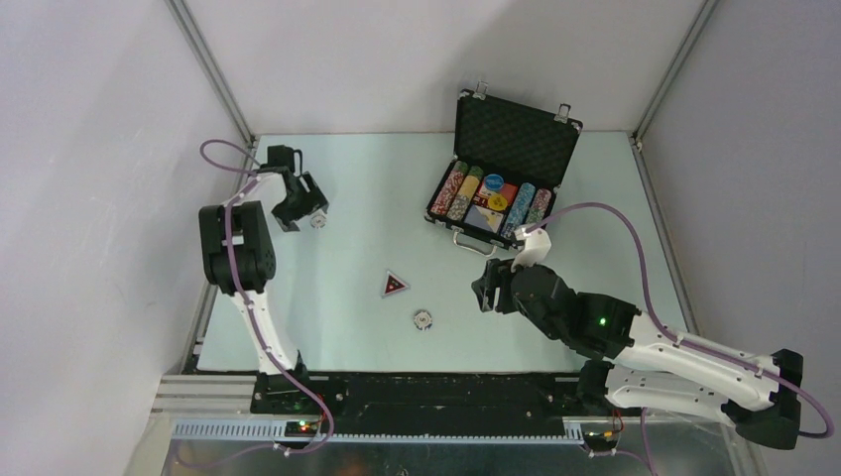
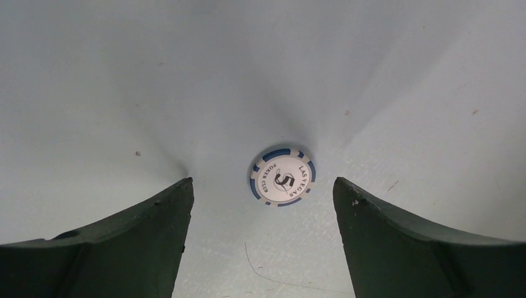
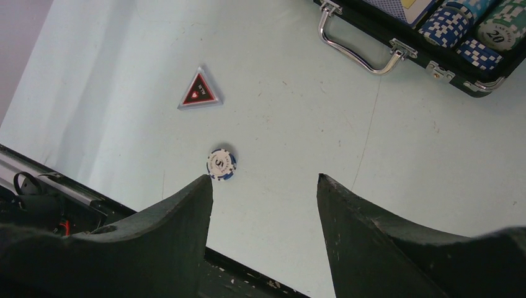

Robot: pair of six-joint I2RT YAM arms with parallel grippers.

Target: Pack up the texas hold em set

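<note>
Mostly packed, the open black briefcase (image 1: 516, 139) is awaiting a blue-white round chip (image 2: 283, 176) below the spread left gripper (image 2: 263, 180), plus a second chip (image 3: 221, 164) and dark triangle (image 3: 199, 90) ahead of the spread right gripper (image 3: 265, 177).

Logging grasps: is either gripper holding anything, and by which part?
Nothing is held. The left gripper hangs open above a chip, not touching it; the right gripper is open and empty.

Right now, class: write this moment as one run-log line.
left gripper: open above blue-white chip | right gripper: open, empty | case: open, part filled | loose on table: triangular piece, second chip
</note>
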